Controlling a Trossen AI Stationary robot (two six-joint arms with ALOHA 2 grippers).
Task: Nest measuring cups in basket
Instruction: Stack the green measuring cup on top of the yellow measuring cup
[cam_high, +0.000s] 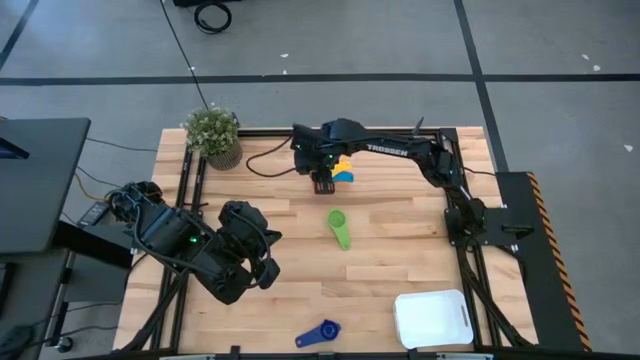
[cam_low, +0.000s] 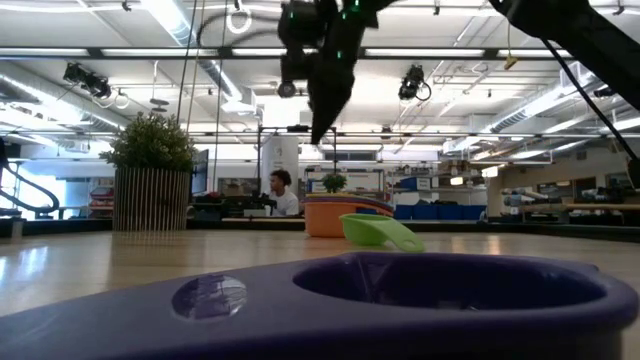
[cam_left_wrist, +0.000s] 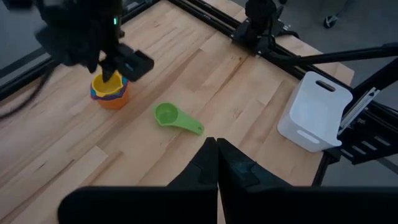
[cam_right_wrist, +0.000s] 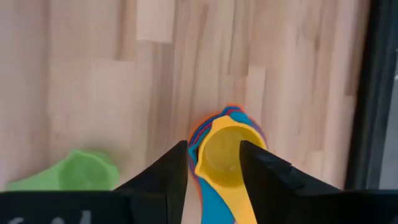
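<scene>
My left end effector (cam_left_wrist: 216, 163) is hovering pinched shut at the table's (cam_high: 400, 250) left side. Right end effector (cam_right_wrist: 214, 165) is hovering part-open astride the nested stack (cam_high: 343, 170). Green cup (cam_high: 339, 226) looks next. Only the low view is showing the dark blue cup (cam_low: 400, 300) close up; the basket (cam_high: 432, 318) is waiting, front right.

Bystanders on and beyond the table

Potted plant (cam_high: 213, 134) upright at the far left corner of the wooden table (cam_high: 300, 270); black cable (cam_high: 262, 155) trailing beside it. Dark monitor (cam_high: 30, 185) off the left edge. Grey floor with black tape lines (cam_high: 480, 80). Seated person (cam_low: 283, 192) far off in the room behind.
</scene>
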